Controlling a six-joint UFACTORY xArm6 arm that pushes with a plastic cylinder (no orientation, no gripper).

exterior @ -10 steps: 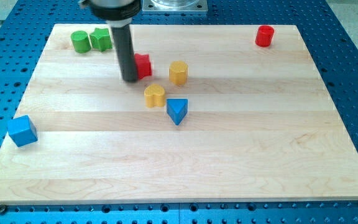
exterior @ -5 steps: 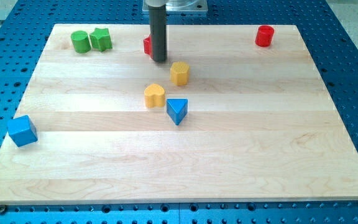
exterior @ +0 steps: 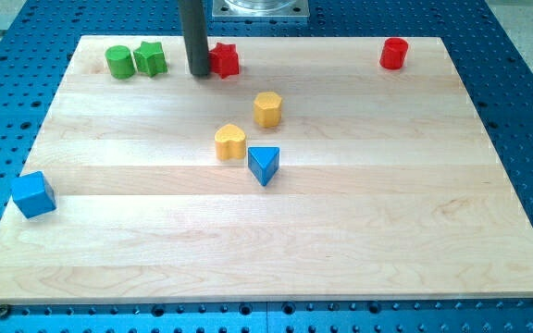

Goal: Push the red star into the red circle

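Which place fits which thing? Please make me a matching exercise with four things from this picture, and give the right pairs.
Things:
1. red star
2. red circle
3. blue cube
4. my tip

Places:
A. the view's top right corner of the board
B. the view's left edge, low down
C. just right of my tip
D. between the green star and the red star

Pairs: 1-C, 2-A, 3-B, 4-D

stood at the board's (exterior: 489,231) twelve o'clock edge: my tip (exterior: 198,73), touching the red star (exterior: 224,60) at its nine o'clock. lay far toward three o'clock of both: red circle (exterior: 393,53). sat at the tip's nine o'clock: green star (exterior: 150,58), then green circle (exterior: 117,61).
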